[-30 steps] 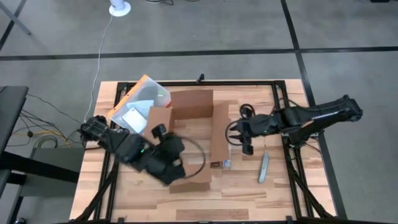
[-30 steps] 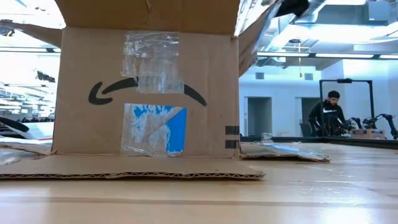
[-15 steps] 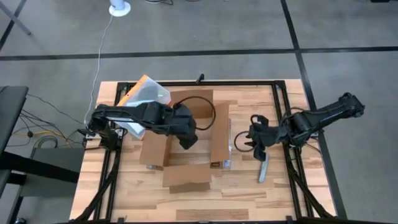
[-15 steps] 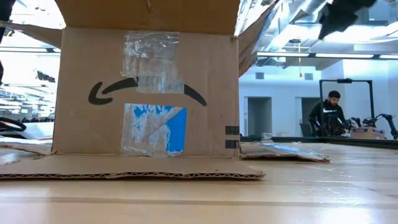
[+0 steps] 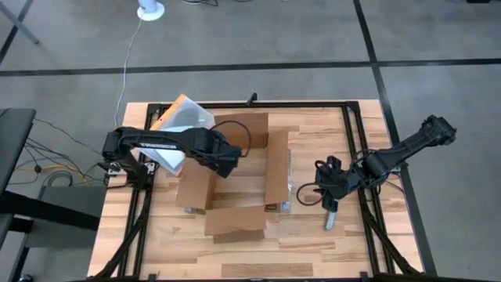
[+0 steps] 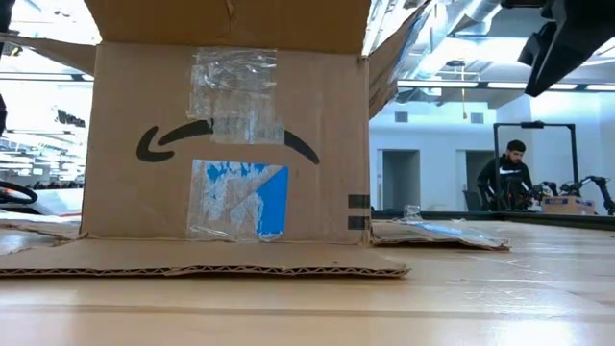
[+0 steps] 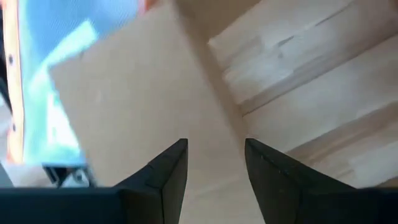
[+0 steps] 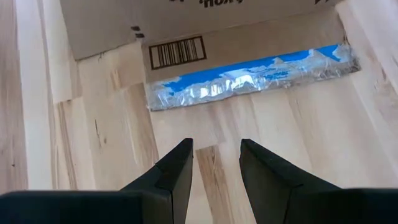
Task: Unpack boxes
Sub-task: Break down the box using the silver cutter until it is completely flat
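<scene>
1. Cardboard shipping box (image 5: 235,176) sits open near the middle of the wooden table (image 5: 329,243), all four flaps open.
2. Left gripper (image 5: 227,160) hangs over the box's open interior, its fingers (image 7: 165,171) parted with a modest gap and holding nothing.
3. Ahead of that gripper in its wrist view lie a cardboard flap (image 7: 130,106) and bare wooden tabletop.
4. An orange-edged clear pouch (image 5: 178,125) lies just beyond the box's left flap, on the far side of the left arm.
5. Right gripper (image 5: 319,188) hovers just beside the box's right-hand flap, fingers (image 8: 174,171) slightly apart and empty.
6. Before the right gripper, the flap edge shows a barcode (image 8: 177,52) and a strip of blue-and-white tape (image 8: 249,74) against the table.
7. A slim grey tool (image 5: 330,215) lies on the table just below the right gripper.
8. From table height, the box's front wall shows a black curved mark (image 6: 226,139) and a blue tape patch (image 6: 240,197).
9. A person (image 6: 506,178) stands far off in the room behind.
</scene>
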